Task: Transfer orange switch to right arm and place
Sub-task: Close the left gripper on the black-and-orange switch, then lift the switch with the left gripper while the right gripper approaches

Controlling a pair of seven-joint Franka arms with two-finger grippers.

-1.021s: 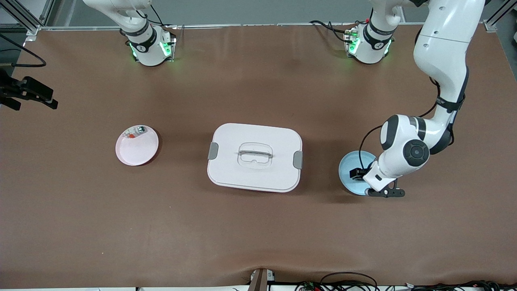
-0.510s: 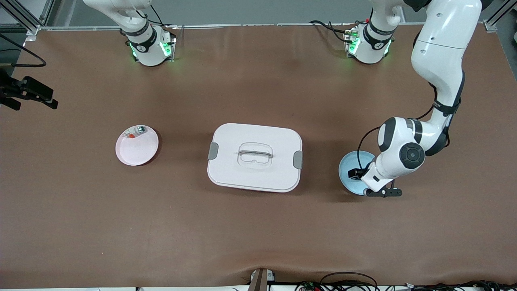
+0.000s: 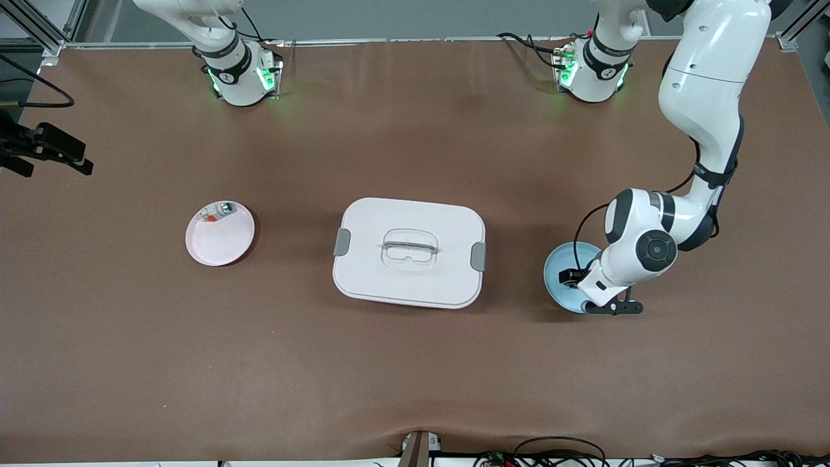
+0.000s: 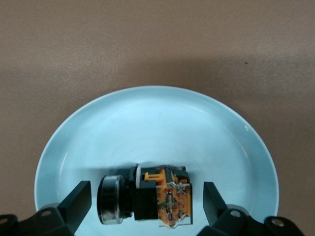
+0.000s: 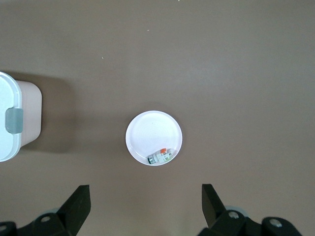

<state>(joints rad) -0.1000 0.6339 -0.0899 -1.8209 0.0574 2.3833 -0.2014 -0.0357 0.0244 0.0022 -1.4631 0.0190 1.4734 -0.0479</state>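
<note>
Brown matting covered the whole worktop (image 3: 415, 363), smooth and dull, with a slight ripple along the edge nearest the front camera, where a tangle of dark cables (image 3: 557, 454) lay. Aluminium framing (image 3: 39, 26) and grey floor showed along the edge where the two arm bases stood, both lit green.

Toward the left arm's end sat a pale blue plate (image 3: 556, 272), and on it lay the orange switch (image 4: 147, 194), a small black blocky part with an orange section at one end, resting on its side. The left hand (image 4: 142, 206) hung low over this plate, its fingers (image 4: 76, 201) spread wide on either side of the switch and not touching it.

A white lidded box (image 3: 408, 251) with grey clips and a clear handle occupied the middle of the worktop. Toward the right arm's end stood a white plate (image 3: 220, 235) holding a small whitish part (image 5: 160, 157) with red-orange and green bits at its rim. The right hand (image 5: 145, 209) waited high over the worktop near this plate, fingers spread and holding nothing.
</note>
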